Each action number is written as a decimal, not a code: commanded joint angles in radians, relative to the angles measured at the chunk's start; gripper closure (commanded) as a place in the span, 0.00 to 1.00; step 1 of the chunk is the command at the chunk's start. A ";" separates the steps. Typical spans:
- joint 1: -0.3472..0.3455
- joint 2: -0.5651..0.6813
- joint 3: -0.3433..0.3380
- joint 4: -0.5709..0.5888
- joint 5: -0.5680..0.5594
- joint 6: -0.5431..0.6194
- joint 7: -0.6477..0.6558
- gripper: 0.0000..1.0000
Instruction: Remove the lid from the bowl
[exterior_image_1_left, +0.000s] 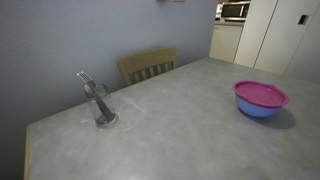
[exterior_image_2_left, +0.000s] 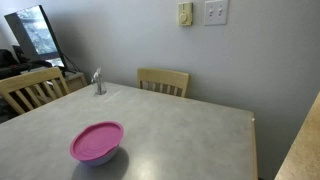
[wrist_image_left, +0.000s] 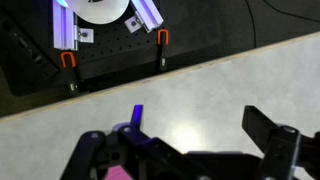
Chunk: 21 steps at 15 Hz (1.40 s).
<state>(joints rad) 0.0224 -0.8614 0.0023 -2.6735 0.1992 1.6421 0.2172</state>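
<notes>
One lid: pink disc lying flat on the bowl, covering its whole mouth, rim just past the edge. Not lifted yet.
Bowl: light blue, upright, near one side of the table in both ext. views. Nothing touches it but the lid.
My gripper: shows in the wrist view only. Fingers are spread wide, nothing btwn them, holding nothing. I'd judge that spread suits a wide, flat lid that has to be taken by its rim.
Where I am: the wrist cam looks across the table's edge to the black base w/ orange clamps. Not over the bowl. A pink sliver at the bottom of that view may be the lid; can't tell.
Glass: clear, w/ a fork standing in it, by the chair. Well apart from the bowl, so out of my way.
Stage: start of the job, approach not made.
Next, as I judge it: get above the lid, come down on one side of the rim, pinch, lift straight up.
Risk: the bowl looks light & smooth. It could slide or come up w/ the lid if the fit is snug.
</notes>
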 joint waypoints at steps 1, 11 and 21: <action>-0.025 0.001 0.019 0.002 0.012 -0.005 -0.015 0.00; -0.022 0.062 0.004 0.014 0.009 0.133 -0.077 0.00; -0.026 0.297 -0.023 0.016 -0.032 0.543 -0.165 0.00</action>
<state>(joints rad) 0.0180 -0.6636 -0.0128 -2.6738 0.1860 2.1017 0.0824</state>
